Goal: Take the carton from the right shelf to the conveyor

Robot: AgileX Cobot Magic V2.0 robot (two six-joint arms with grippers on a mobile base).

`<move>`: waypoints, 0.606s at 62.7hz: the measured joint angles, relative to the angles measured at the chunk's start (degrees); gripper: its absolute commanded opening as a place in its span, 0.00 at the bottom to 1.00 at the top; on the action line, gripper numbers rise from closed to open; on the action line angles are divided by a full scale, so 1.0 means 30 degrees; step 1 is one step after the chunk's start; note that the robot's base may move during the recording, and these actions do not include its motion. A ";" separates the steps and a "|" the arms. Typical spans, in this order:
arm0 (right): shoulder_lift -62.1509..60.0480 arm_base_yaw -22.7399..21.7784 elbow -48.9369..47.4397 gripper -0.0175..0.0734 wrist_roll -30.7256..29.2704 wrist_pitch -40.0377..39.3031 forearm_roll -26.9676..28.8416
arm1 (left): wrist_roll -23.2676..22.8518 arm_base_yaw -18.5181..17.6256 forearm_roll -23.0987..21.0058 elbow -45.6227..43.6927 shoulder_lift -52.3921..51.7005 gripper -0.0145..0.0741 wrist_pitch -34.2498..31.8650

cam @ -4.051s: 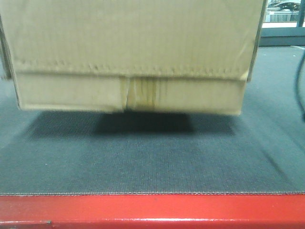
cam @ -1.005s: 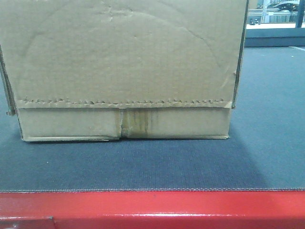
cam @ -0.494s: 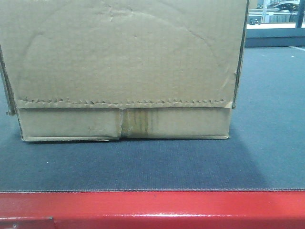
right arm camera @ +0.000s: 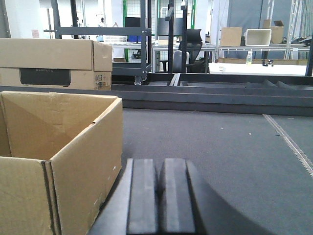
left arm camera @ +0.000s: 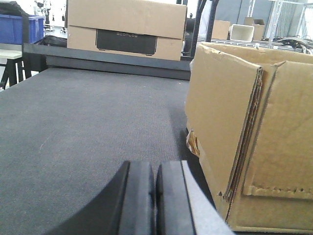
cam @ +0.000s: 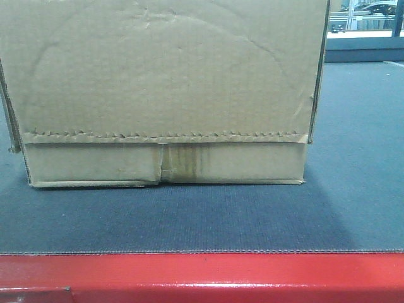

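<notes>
The carton, a large brown box with a serrated flap edge, rests flat on the conveyor's dark grey belt, behind the belt's red front edge. Its top is open in the right wrist view. My left gripper is shut on nothing, low over the belt just left of the carton's side. My right gripper is also shut and empty, just right of the carton's other side. I cannot tell whether either gripper touches the cardboard. The right shelf is out of view.
Another brown box with a black label stands beyond the belt's far dark rail. A blue bin sits at the far left. Racks, tables and an office chair fill the background.
About four seconds ago the carton hung above the belt with a shadow under it; now it sits on the belt. Nothing has moved in the last second.
</notes>
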 measured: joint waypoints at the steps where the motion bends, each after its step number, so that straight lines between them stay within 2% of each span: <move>1: 0.0000 0.0000 0.0000 0.12 0.0000 0.0000 0.0000 | 0.0000 0.0000 0.0000 0.0000 0.0000 0.18 0.0000; 27: 0.0000 -0.0273 0.0040 0.12 -0.0035 -0.0081 -0.0035 | 0.0000 0.0000 0.0000 0.0000 0.0000 0.18 -0.0032; 30: 0.0000 -0.0686 0.0164 0.12 -0.0447 -0.0170 0.0242 | 0.0000 0.0000 0.0000 0.0000 0.0000 0.18 -0.0032; 38: -0.0015 -0.2398 0.1335 0.12 -0.3445 -0.1623 0.2720 | 0.0040 0.0000 0.0000 0.0000 0.0000 0.18 -0.0046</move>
